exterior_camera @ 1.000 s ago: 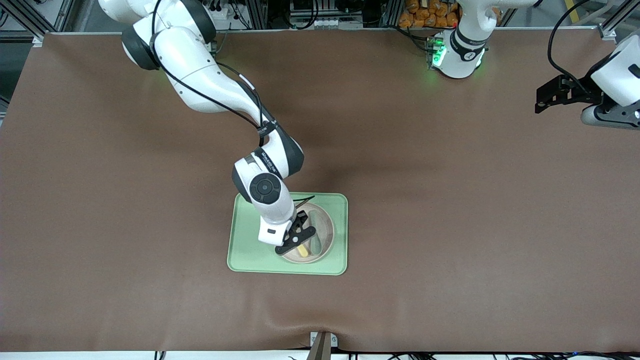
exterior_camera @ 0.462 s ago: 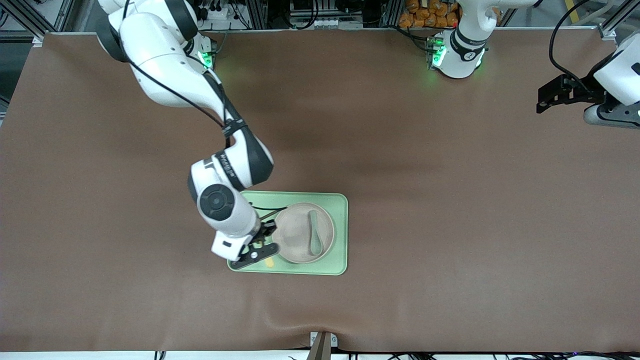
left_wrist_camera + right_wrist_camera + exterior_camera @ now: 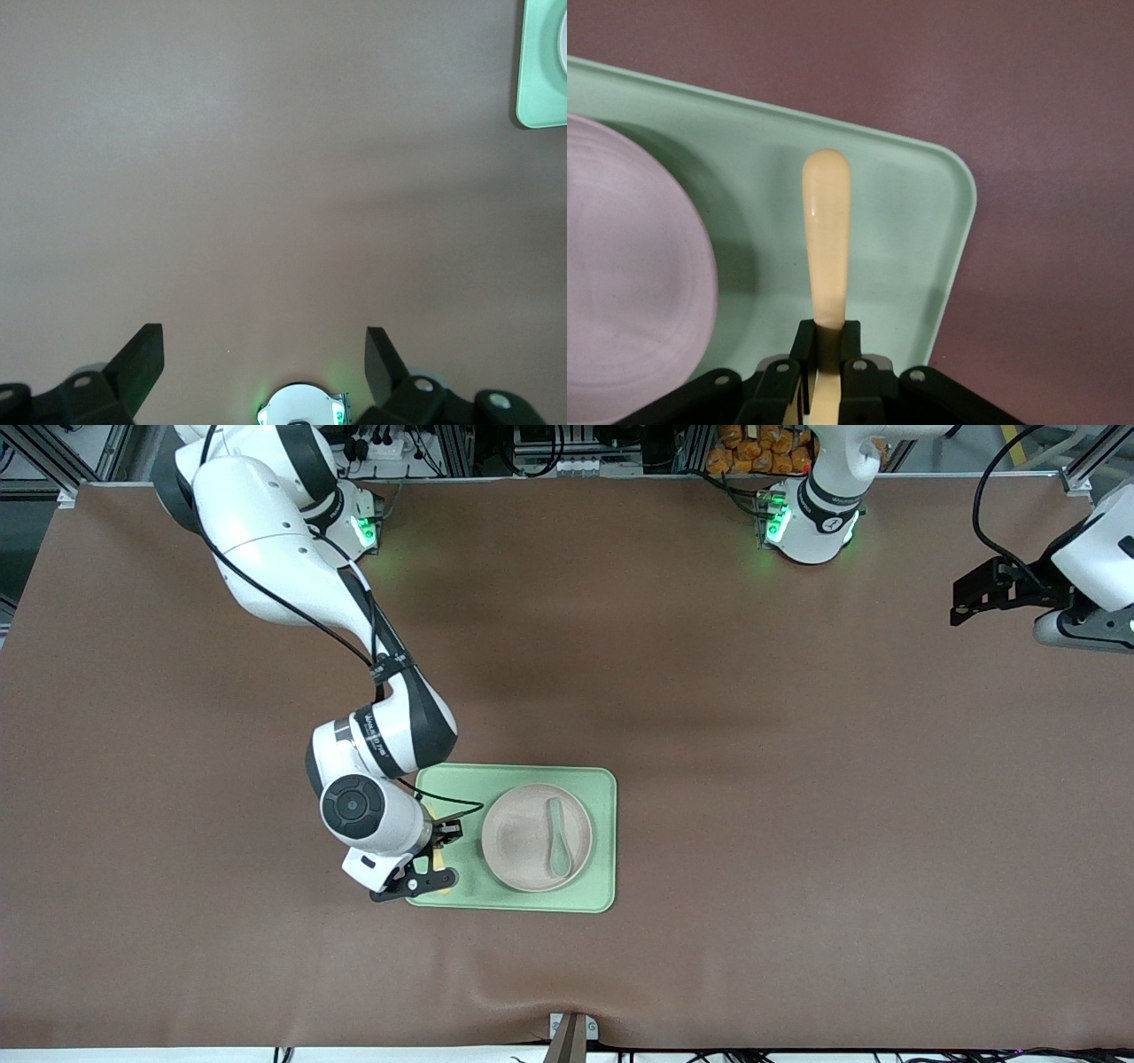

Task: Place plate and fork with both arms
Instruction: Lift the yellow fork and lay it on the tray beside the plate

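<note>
- Green tray [image 3: 599,841], near the middle of the table and closest to the front camera: bears the plate and provides bare floor beside it toward the right arm's end.
- Right gripper [image 3: 431,877], hanging over that bare strip of tray, at the tray's corner nearest the front camera: fingers [image 3: 804,376] pressed together on the fork [image 3: 826,239], pinched at the tine end so that the rounded handle juts out free ahead of the jaws.
- Fork: pale yellow, carried above the tray floor beside the plate, not yet laid down; whether any part touches the tray cannot be told. Held low and roughly level, probably so that release lets it settle flat alongside the plate.
- Plate [image 3: 523,841], cream, resting flat in the tray on the side toward the left arm's end, slightly farther from the front camera than the tray's near rim; appears already placed.
- Grey-green spoon [image 3: 557,837], lying in the plate, handle pointing away from the front camera; untouched by either gripper.
- Left gripper [image 3: 264,363], well apart from the tray over bare table at the left arm's end: fingers spread wide and holding nothing; arm waiting, kept clear of the right arm's working space.
</note>
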Action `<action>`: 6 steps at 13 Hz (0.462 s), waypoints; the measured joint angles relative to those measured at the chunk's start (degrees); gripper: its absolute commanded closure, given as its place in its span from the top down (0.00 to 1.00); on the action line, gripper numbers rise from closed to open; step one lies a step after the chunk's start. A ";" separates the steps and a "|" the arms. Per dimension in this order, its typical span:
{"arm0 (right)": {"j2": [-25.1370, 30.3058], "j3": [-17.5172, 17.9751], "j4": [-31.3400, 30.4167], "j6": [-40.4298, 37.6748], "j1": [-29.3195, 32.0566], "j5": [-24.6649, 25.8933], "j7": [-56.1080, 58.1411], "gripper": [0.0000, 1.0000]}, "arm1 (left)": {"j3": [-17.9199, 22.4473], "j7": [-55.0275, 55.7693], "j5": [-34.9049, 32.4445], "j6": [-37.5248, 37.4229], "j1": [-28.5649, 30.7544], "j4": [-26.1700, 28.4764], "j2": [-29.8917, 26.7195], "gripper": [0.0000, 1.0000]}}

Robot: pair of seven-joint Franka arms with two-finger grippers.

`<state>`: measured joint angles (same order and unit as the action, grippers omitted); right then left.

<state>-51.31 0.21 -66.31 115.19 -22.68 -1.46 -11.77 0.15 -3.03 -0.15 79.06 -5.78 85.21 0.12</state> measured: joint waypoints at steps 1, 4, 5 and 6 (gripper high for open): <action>0.00 0.07 -1.11 1.38 -0.17 -0.02 -1.30 0.00 | 0.00 0.00 0.00 0.00 0.00 0.00 0.00 1.00; 0.00 0.09 -3.79 3.87 -0.25 -0.05 -4.79 0.00 | 0.00 0.00 0.00 0.00 0.00 0.01 0.00 1.00; 0.01 0.13 -4.44 4.36 -0.29 -0.07 -5.88 0.00 | -0.01 0.00 0.00 0.00 -0.01 0.02 0.00 1.00; 0.05 0.24 -5.37 5.66 -0.44 -0.10 -6.93 0.00 | -0.01 0.00 0.00 0.00 -0.02 0.03 0.00 1.00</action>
<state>-51.26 0.45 -71.68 120.84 -23.12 -1.56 -18.70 0.14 -3.03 -0.15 79.05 -5.81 85.24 0.12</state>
